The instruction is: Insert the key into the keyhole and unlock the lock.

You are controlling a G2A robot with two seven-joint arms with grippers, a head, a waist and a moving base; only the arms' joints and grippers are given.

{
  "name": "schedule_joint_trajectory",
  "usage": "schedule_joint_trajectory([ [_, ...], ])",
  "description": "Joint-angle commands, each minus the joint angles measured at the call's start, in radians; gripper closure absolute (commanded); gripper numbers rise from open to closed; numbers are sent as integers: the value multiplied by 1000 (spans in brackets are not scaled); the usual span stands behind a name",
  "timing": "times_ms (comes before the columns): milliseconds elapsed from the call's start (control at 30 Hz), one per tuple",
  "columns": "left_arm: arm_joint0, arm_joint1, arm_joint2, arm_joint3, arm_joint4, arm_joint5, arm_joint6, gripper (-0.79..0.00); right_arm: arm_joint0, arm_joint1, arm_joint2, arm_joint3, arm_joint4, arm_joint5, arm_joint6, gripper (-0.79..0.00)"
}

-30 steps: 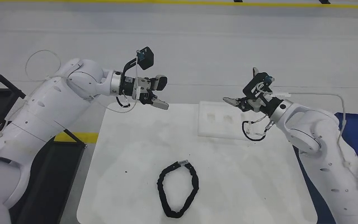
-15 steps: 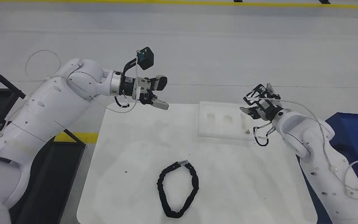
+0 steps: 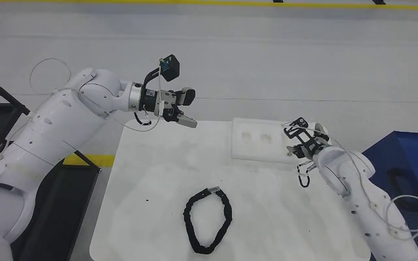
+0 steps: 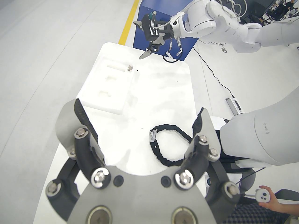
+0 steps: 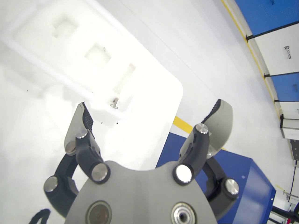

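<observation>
Top view: I see the chain lock (image 3: 208,218) mid-way on the desk (image 3: 144,196); the key (image 5: 114,102), tiny and hard to make out, sits at the right end of the foam tray (image 3: 261,140). My left jaws and right jaws stand open.

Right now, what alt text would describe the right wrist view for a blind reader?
The right arm's open claw hovers at the edge of a white table, with a small metal key just beyond it. The key sits at a corner of a white foam tray with three rectangular recesses.
</observation>
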Motion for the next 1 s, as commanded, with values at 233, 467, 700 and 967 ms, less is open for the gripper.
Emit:
schedule_joint_trajectory([
  [233,0,0,0,0,0,0,0,-785,-50,-23,15,78,189,170,-40,-785],
  [467,0,0,0,0,0,0,0,-785,-33,-45,7,161,323,226,-115,-785],
  [700,0,0,0,0,0,0,0,-785,-4,-57,-17,212,353,234,-141,-785],
  [967,0,0,0,0,0,0,0,-785,-4,-57,-17,212,353,234,-141,-785],
])
